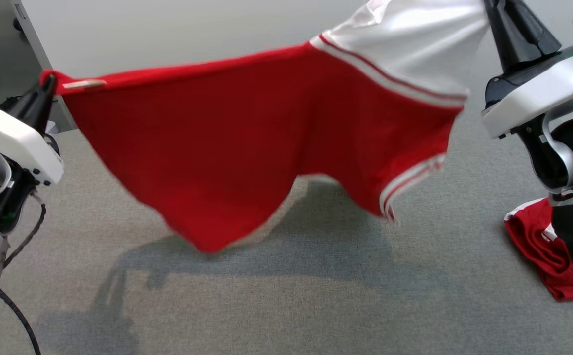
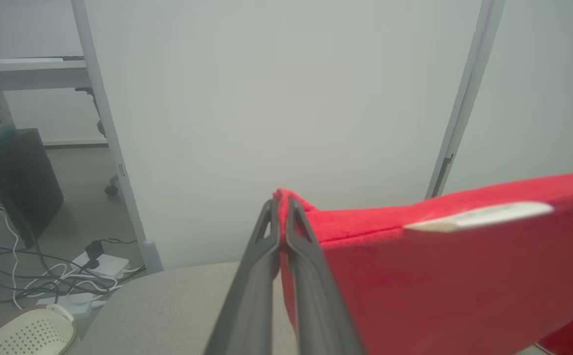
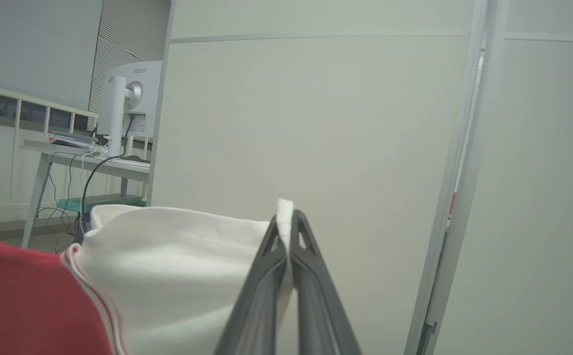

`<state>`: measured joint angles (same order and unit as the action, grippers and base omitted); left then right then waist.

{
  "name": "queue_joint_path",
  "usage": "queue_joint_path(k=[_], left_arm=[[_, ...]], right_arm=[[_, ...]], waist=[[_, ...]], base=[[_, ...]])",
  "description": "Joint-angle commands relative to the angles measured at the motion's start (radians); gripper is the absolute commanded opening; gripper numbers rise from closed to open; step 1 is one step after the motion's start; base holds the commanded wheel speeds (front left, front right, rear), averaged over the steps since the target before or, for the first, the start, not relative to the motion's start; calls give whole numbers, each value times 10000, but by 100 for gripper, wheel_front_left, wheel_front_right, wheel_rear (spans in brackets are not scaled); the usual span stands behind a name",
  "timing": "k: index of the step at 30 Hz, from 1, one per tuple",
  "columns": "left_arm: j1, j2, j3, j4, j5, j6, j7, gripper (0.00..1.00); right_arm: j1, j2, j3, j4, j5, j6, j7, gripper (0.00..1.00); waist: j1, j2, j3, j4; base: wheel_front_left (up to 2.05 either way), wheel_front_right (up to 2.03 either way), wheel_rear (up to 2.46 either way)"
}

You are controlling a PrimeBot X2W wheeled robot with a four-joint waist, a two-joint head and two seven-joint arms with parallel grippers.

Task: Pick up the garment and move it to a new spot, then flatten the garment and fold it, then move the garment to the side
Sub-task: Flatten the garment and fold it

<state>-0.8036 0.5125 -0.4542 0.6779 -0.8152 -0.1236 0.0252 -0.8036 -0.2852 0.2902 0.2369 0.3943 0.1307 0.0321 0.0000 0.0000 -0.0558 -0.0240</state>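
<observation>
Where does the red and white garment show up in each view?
Head view: garment spans the upper middle, hanging.
Left wrist view: garment lower right, red corner pinched in the left tool.
Right wrist view: garment lower left, white part pinched in the right tool.
Shared landmark: pale wall panel behind.

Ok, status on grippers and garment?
Left gripper, right gripper: both shut on garment. Stretched between them, hanging above carpet. Second red garment on carpet, right side.

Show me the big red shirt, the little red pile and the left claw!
garment point(image 1: 227, 148), head view, red middle.
red pile point(image 1: 538, 251), head view, its red middle.
left gripper point(image 2: 280, 204), left wrist view, between fingertips.
</observation>
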Motion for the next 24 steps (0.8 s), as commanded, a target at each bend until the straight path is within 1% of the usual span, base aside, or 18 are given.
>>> queue_joint_path(k=[1,3,7,9,10,11,12,13,14,15,17,18,19,20,21,22,23,24], left_arm=[[-257,522,304,-240,-128,-71,95,0],[174,672,-78,-484,-228,-71,850,0],[1475,913,-1099,-1397,-967,-71,2807,0],[2203,1253,-1840,-2065,-1450,-71,4105,0],[2540,1458,-2217,-2587,-1843,-71,4750,0],[2869,1682,-2375,-2949,-2387,-71,5385,0],[3104,1970,-2573,-3381,-2811,-71,5989,0],[3257,2308,-2835,-3939,-3174,-71,6540,0],[3360,2668,-2858,-4208,-3550,-71,6904,0],[3390,2987,-2854,-4426,-3849,-71,7172,0],[3365,3476,-2776,-4631,-4720,-71,7773,0],[3258,3719,-2738,-4660,-5105,-71,8147,0],[3081,3990,-2680,-4642,-5428,-71,8522,0],[2786,4280,-2570,-4526,-5615,-71,8851,0],[2293,4545,-2411,-4612,-5632,-71,9009,0],[1611,4691,-2045,-4835,-5621,-71,8777,0],[744,4639,-1342,-4980,-5638,-71,7948,0],[-255,4476,-531,-5069,-5480,-71,6723,0]], right_arm=[[36,32,139,-247,238,0,249,0],[529,-35,547,-346,865,0,1222,0],[1974,-274,1678,-648,2607,0,4069,0],[2653,-367,2040,-903,3621,0,5690,0],[2944,-375,2096,-1043,4078,0,6559,0],[3174,-344,2060,-1211,4448,0,7392,0],[3347,-225,1880,-1325,4678,0,8150,0],[3435,-36,1689,-1428,4711,0,8873,0],[3421,270,1458,-1537,4561,0,9444,0],[3322,723,1187,-1600,4256,0,9869,0],[2947,1821,605,-1470,3231,0,10458,0],[2661,2145,315,-1321,2652,0,10595,0],[2285,2293,20,-1145,2094,0,10614,0],[1792,2330,-157,-1051,1977,0,10335,0],[1119,2338,-401,-934,2007,0,9541,0],[254,2342,-664,-768,1863,0,8543,0],[-755,2343,-1235,-588,1618,0,7113,0],[-1710,2345,-1802,-229,1428,0,5924,0]], waist=[[0,0,-1,9],[0,0,32,36],[0,0,259,94],[0,0,496,74],[0,0,671,59],[0,0,893,47],[0,0,1165,22],[0,0,1484,-14],[0,0,1847,-49],[0,0,2252,-106],[0,0,3156,-248],[0,0,3629,-328],[0,0,4099,-404],[0,0,4548,-459],[0,0,4967,-513],[0,0,5341,-554],[0,0,5691,-573],[0,0,5976,-573]], base=[[0,0,0],[0,0,0],[0,0,0],[0,0,0],[0,0,0],[0,0,0],[0,0,0],[0,0,0],[0,0,0],[0,0,0],[0,0,0],[0,0,0],[0,0,0],[0,0,0],[0,0,0],[0,0,0],[0,0,0],[0,0,0]])
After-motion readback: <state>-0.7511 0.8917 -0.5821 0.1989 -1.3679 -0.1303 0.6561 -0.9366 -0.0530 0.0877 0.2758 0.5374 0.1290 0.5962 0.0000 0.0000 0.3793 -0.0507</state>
